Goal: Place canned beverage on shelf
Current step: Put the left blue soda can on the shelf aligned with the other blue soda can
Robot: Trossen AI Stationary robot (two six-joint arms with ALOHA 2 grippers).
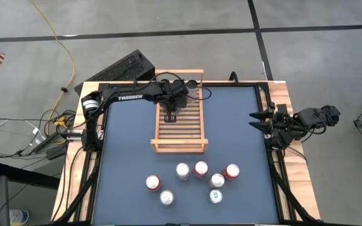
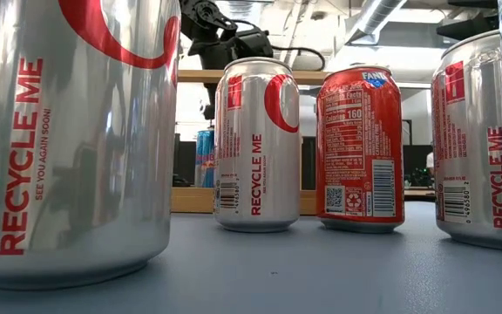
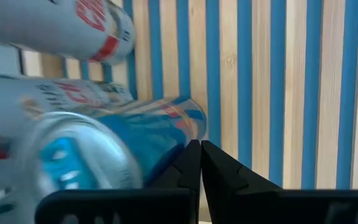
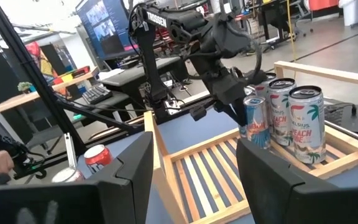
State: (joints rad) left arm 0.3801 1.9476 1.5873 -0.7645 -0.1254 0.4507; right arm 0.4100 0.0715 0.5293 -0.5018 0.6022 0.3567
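The blue-and-silver slim beverage can (image 4: 254,121) stands upright on the light-wood slatted shelf (image 1: 178,139), at the far 12 o'clock end beside three pale slim cans (image 4: 294,121) by the rail. The left gripper (image 1: 171,117) hovers just beside it over the slats, jaws closed on nothing. Toward 6 o'clock on the dark blue desk (image 1: 124,157), seven red and silver soda cans (image 1: 200,169) stand clustered. The right gripper (image 1: 257,121) waits at 3 o'clock, jaws parted, empty.
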